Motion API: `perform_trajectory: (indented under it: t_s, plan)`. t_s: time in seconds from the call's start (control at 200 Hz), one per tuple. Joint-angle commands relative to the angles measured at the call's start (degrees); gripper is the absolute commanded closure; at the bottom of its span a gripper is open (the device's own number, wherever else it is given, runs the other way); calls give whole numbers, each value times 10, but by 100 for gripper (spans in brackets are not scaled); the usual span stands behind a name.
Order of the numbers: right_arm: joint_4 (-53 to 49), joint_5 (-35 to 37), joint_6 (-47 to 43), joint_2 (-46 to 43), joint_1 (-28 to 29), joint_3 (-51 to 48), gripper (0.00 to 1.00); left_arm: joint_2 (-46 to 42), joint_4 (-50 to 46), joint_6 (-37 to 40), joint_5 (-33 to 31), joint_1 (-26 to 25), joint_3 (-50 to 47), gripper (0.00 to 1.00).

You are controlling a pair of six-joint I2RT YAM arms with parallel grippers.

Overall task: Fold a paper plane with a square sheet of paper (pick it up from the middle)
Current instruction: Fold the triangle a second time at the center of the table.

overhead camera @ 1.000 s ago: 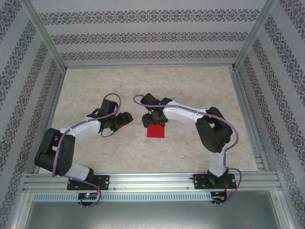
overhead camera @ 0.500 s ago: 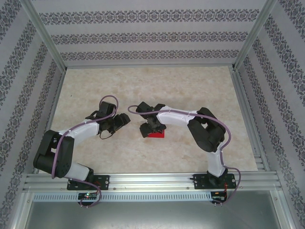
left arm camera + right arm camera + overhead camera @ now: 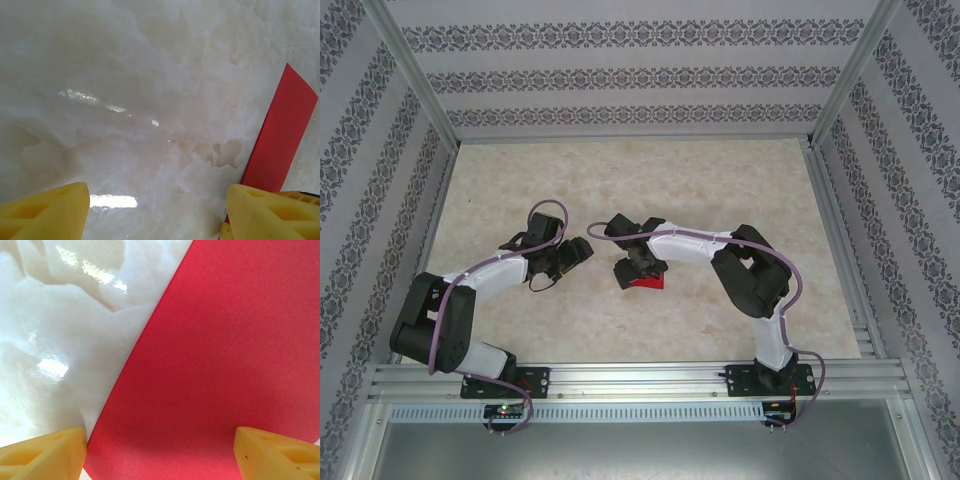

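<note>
The square sheet of paper (image 3: pixel 651 283) lies flat on the table, bright red, mostly hidden under my right gripper (image 3: pixel 628 270) in the top view. In the right wrist view the red paper (image 3: pixel 225 355) spans the space between the two yellow fingertips (image 3: pixel 45 455), and the right gripper (image 3: pixel 160 457) hangs open close above it, its left fingertip at the sheet's edge. My left gripper (image 3: pixel 582 249) stands open to the left of the sheet. In the left wrist view the left gripper (image 3: pixel 157 215) has bare table between its fingers, with a red strip of the paper (image 3: pixel 282 145) beside the right fingertip.
The pale marble-patterned table (image 3: pixel 720 180) is walled by patterned panels on three sides, with aluminium rails (image 3: pixel 640 380) along the near edge where both arm bases are bolted.
The right arm has moved toward the near edge and lowered over the red sheet, covering most of it. The left gripper has shifted slightly; both have hardly moved in the last half second.
</note>
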Motion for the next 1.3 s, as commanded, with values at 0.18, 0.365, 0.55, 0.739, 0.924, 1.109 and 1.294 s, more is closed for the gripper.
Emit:
perform_trajectory:
  t_s: [0.18, 0.365, 0.55, 0.739, 0.924, 1.109, 1.294]
  plan:
    - [58, -131, -30, -11, -56, -81, 22, 11, 1, 1, 5, 7, 9, 26]
    - [50, -118, -40, -8, -64, -83, 21, 18, 4, 1, 10, 7, 12, 26]
    - [56, -132, -44, -8, -69, -88, 20, 23, 9, 1, 18, 7, 14, 26]
    - [57, -141, -49, -4, -75, -92, 19, 28, 12, 2, 23, 7, 15, 26]
    - [55, -134, -50, -2, -76, -93, 18, 28, 13, 4, 24, 7, 14, 26]
    - [69, -142, -46, -9, -82, -103, 23, 32, 48, 6, 64, 6, 8, 27]
    - [132, -248, -42, -35, -110, -140, 27, 49, 142, -17, 149, -6, 4, 33]
